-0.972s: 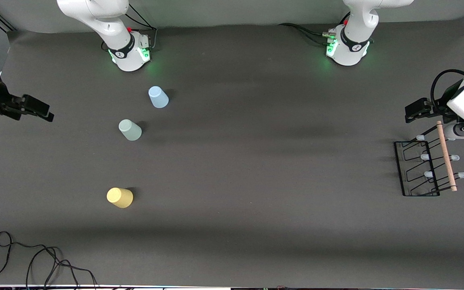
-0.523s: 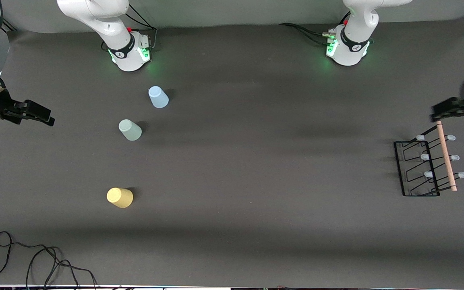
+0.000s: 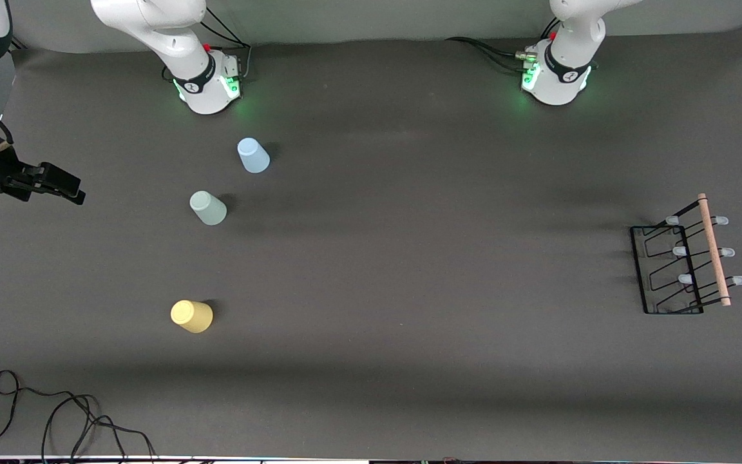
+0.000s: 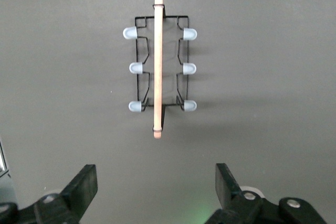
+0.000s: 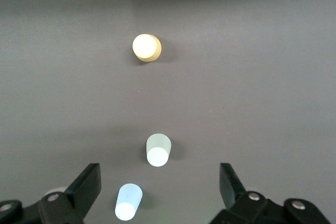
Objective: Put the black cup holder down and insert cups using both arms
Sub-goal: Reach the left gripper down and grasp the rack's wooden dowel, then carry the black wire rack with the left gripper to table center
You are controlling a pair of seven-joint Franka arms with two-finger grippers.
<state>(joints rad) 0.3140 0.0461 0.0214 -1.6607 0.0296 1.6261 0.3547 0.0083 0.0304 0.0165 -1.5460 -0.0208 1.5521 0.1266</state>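
Your left gripper [image 4: 155, 192] has pulled away from the black cup holder [image 3: 686, 261]: a second ago it sat just beside the wooden handle's end nearest the robot bases, half a second ago it had slid off toward the table's edge, and now it has left the front view almost entirely. Its wrist camera now looks straight down on the cup holder from above, fingers [image 4: 84, 184] spread wide with nothing between them. Your right gripper [image 3: 55, 183] has shifted only slightly at the right arm's end of the table, well apart from the cup holder, its fingers [image 5: 88, 184] also spread.
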